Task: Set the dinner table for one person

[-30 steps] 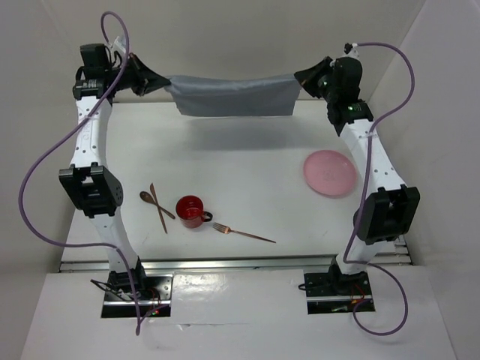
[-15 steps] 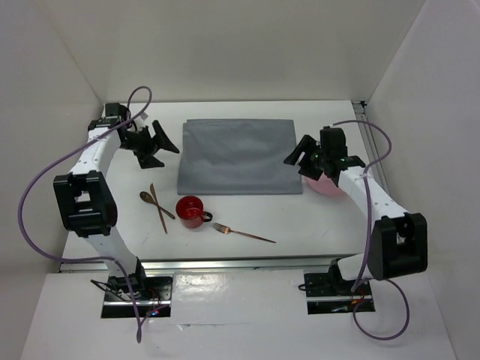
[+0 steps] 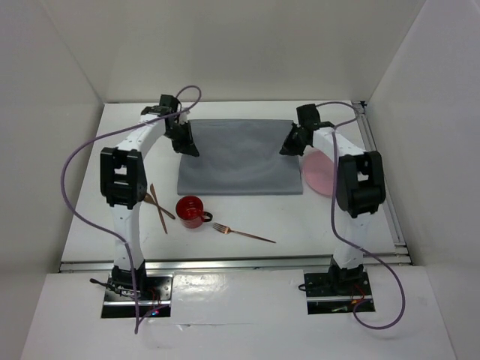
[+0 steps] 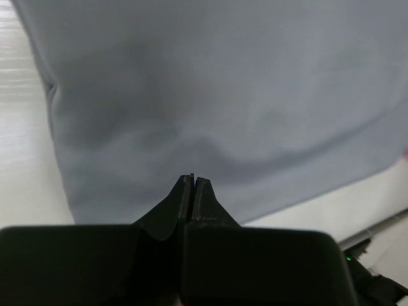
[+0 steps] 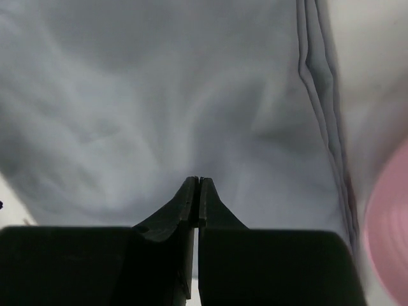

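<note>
no legible text, labels, brand marks or numbers showed in any of the three views; nothing to report

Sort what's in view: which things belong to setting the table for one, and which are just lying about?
Belong to the job:
- dinner table
- grey cloth
- pink plate
- red mug
- fork
- crossed brown utensils

Just lying about:
- no loose extras that I can see; only rig hardware, such as the black base plates
</note>
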### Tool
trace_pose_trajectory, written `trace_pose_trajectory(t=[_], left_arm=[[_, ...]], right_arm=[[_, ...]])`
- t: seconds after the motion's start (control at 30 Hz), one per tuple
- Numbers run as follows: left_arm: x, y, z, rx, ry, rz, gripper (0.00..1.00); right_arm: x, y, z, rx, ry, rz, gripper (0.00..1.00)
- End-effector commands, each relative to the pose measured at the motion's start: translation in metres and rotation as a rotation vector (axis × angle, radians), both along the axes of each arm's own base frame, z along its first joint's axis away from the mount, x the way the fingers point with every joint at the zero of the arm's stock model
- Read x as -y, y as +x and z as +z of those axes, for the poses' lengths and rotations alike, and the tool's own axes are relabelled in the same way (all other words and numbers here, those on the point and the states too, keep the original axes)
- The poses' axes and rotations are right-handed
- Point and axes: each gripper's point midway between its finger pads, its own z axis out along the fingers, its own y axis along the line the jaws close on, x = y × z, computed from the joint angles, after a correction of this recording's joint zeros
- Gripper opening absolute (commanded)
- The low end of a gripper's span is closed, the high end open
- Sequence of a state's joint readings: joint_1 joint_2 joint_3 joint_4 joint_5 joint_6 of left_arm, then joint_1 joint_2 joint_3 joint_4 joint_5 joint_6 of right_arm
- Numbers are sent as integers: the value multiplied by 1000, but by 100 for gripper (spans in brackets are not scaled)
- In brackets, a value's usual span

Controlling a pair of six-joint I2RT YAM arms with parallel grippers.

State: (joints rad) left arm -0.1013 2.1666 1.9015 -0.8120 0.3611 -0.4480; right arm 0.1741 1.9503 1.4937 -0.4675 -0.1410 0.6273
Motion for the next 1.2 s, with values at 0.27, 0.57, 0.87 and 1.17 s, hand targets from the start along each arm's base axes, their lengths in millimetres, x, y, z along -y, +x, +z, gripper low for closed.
trace_pose_trajectory(t=[0.27,0.57,0.87,1.17], left_arm=[[-3,1,-68,-84,136,79,0],[-23,-60,-97,-185,212,134,0],[-35,-72,-71,-158,262,156,0],[-38,-59,35,40,250,162,15]], right_arm=[[-14,-11,-81,-197,-81,56,0],[-28,-74,-94,-258,-99,78,0],[-33,-98,-75,-234,-159,83,0],[-57,-53,53,76,-147,201,60]])
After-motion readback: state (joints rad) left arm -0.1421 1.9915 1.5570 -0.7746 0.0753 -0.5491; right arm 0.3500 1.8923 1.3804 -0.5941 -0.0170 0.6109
